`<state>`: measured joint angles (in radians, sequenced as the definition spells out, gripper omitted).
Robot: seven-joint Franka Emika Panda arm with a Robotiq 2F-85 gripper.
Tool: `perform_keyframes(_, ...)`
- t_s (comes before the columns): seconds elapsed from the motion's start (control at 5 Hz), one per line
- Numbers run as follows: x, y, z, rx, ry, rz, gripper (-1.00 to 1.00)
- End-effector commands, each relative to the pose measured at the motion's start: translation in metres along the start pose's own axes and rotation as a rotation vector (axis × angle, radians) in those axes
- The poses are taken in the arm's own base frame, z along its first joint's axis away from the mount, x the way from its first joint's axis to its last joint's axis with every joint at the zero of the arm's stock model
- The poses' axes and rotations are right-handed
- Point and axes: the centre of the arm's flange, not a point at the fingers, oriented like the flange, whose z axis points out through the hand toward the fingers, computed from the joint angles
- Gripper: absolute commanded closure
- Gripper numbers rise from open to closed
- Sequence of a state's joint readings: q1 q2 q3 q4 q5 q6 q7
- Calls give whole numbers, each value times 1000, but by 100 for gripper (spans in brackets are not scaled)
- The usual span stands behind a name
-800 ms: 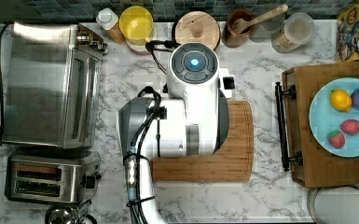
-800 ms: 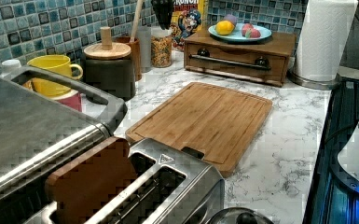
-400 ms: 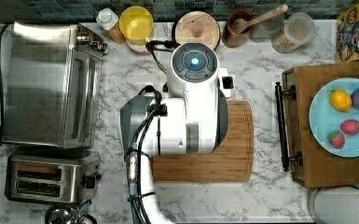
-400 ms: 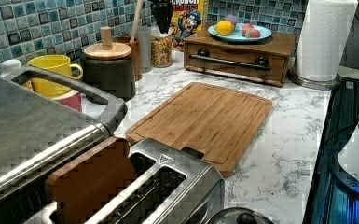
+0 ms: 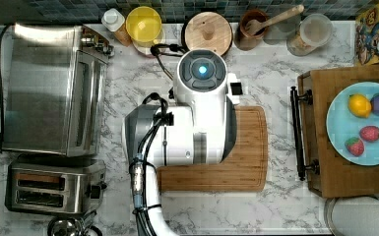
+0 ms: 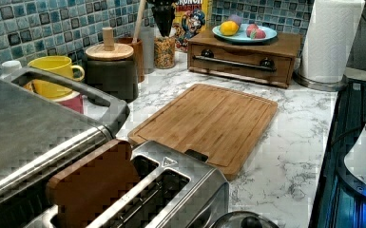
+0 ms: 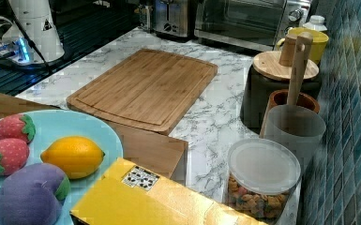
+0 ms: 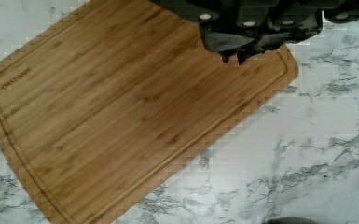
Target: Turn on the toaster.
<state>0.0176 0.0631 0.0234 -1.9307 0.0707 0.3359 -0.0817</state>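
Observation:
The toaster is a small steel box with two long slots, standing at the top view's lower left, just below the big toaster oven. Its black lever sits on the end facing the cutting board. In the left view the toaster is close by, with a brown slice standing in one slot. The right view shows the toaster far off. In the wrist view my gripper hangs shut and empty above a corner of the bamboo cutting board, well away from the toaster. My white arm covers the board's left half in the top view.
Along the tiled wall stand a yellow mug, a wood-lidded canister, a utensil pot and a cereal jar. A wooden drawer box carries a blue plate of toy fruit. Bare marble lies between the board and the toaster.
The arm has barely shifted in the top view; the toaster, the bread and the board are where they were.

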Motion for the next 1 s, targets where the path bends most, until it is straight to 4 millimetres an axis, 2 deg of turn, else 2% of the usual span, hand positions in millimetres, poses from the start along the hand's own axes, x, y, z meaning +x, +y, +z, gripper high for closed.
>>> perform_keyframes(0.2,-119,-35,52,25,-64,-290,100)
perform_keyframes(0.4,-156,-41,60,51,-56,-379,100)
perform_keyframes(0.6,-180,-45,67,66,-62,-455,100)
perform_keyframes(0.8,-214,-45,75,49,-63,-530,100)
perform_keyframes(1.0,-232,-40,84,41,-59,-556,100)
